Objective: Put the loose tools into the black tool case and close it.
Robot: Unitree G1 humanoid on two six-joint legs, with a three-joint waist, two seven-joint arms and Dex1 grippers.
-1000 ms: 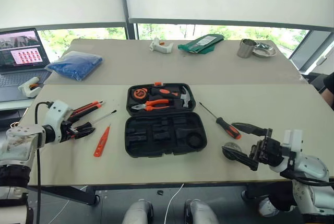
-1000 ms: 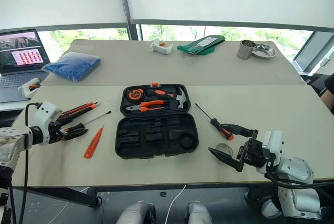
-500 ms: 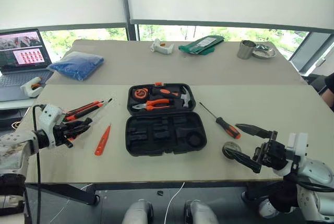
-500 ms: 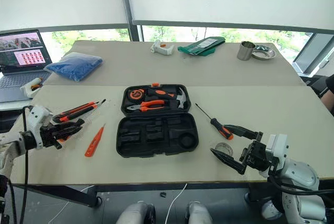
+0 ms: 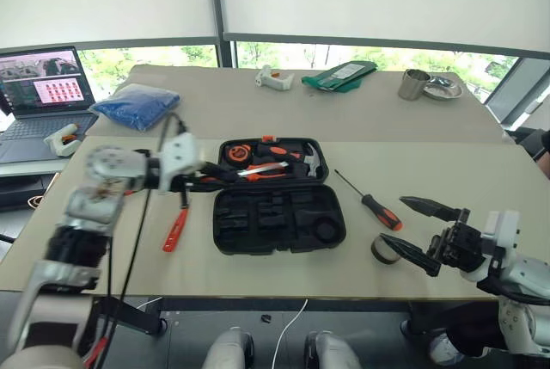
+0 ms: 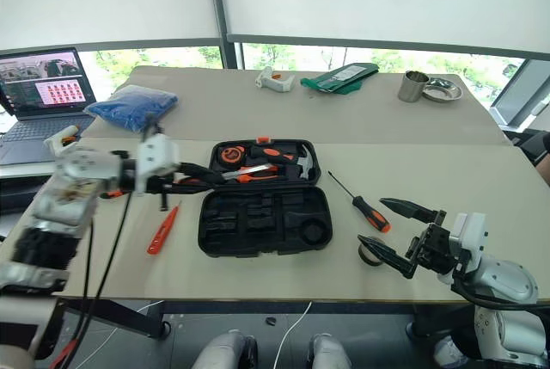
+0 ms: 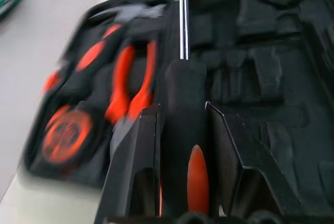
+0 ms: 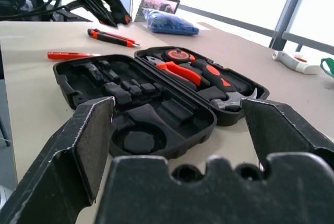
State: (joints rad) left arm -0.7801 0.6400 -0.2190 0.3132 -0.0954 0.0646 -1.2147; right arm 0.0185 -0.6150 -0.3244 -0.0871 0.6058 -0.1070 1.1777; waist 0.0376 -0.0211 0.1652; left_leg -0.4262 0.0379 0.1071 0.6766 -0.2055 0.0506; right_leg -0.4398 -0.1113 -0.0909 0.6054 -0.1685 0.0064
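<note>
The left gripper (image 7: 182, 145) has its jaws clamped on a screwdriver (image 7: 183, 130), its shaft pointing over the open tool case (image 5: 277, 218). The right gripper (image 5: 418, 230) jaws gape wide, a tape roll (image 5: 384, 250) just beside them.

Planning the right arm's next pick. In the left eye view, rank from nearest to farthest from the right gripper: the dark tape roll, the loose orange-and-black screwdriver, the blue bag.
1. Dark tape roll, on the table beside the right gripper.
2. Orange-and-black screwdriver, right of the open black tool case.
3. Blue bag, far across on the left.
</note>
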